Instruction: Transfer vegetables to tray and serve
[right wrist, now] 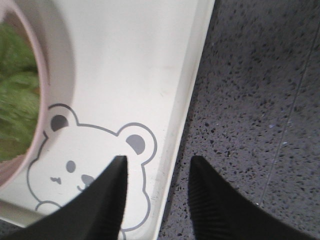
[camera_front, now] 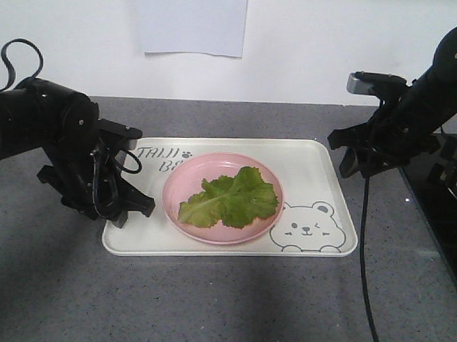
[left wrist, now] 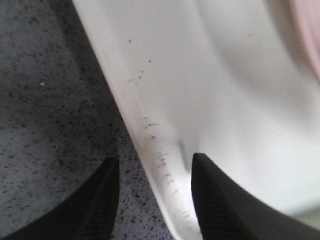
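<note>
Vegetables (camera_front: 229, 199) on tray (camera_front: 319, 163); left pincer (left wrist: 155, 200), right pincer (right wrist: 157, 200) gape (both straddling rims).

Tray (camera_front: 319, 163): "TAIJI B…" (rest hidden by plate (camera_front: 185, 177)).

One cream-white tray (camera_front: 319, 163) with one winking bear drawing (camera_front: 309, 228), one round pink plate (camera_front: 184, 186), one bunch of green lettuce leaves (camera_front: 229, 198), two black grippers, left gripper (camera_front: 130, 206) and right gripper (camera_front: 348, 156), one grey speckled countertop (camera_front: 209, 305), one white paper sheet (camera_front: 190, 21) on the wall
</note>
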Controlling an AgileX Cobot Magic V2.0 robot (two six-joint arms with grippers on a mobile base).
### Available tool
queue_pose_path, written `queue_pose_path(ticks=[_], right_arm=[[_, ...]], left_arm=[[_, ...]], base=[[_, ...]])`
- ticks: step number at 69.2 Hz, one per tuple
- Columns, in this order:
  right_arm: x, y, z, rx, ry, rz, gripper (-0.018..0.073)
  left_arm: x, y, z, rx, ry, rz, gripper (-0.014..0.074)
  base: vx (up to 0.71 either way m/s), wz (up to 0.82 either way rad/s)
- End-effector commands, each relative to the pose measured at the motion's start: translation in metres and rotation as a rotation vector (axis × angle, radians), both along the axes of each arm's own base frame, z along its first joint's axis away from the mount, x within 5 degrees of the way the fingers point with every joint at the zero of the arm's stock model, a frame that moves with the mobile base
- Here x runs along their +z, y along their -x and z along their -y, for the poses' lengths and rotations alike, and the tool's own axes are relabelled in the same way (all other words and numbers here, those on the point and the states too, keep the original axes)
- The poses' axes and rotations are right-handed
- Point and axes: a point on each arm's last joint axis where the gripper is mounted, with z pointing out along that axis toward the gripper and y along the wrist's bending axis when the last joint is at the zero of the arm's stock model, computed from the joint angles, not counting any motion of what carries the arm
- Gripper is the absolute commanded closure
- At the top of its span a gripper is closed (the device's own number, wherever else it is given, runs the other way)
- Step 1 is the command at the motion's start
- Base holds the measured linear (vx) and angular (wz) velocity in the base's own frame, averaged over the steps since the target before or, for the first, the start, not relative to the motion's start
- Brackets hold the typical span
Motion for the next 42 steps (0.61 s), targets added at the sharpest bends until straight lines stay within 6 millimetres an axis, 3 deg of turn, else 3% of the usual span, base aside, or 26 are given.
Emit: queue_pose_path(ticks=[1,19,25,42], right_arm=[[0.043,0.01,0.0,-0.005,-0.018,0.157,0.0373],[0.091,0.033,-0.002,0.037,-0.05,0.35,0.056],[0.108,0.043,-0.003,0.061,-0.066,0.423,0.0571],[0.146,0.078,-0.007,0.125,-0.123,0.608,0.0566]], left_arm=[[0.043,0.003,0.001,0.0,0.045,0.134,0.0259],[0.093,0.013,-0.003,0.0,0.098,0.279,0.0262],[0.107,0.02,-0.006,0.0,0.114,0.32,0.0279],[0.149,0.047,-0.016,-0.003,0.169,0.457,0.0505]], base=[[0.0,0.0],[0.0,0.0],[0.0,0.0],[0.0,0.0]])
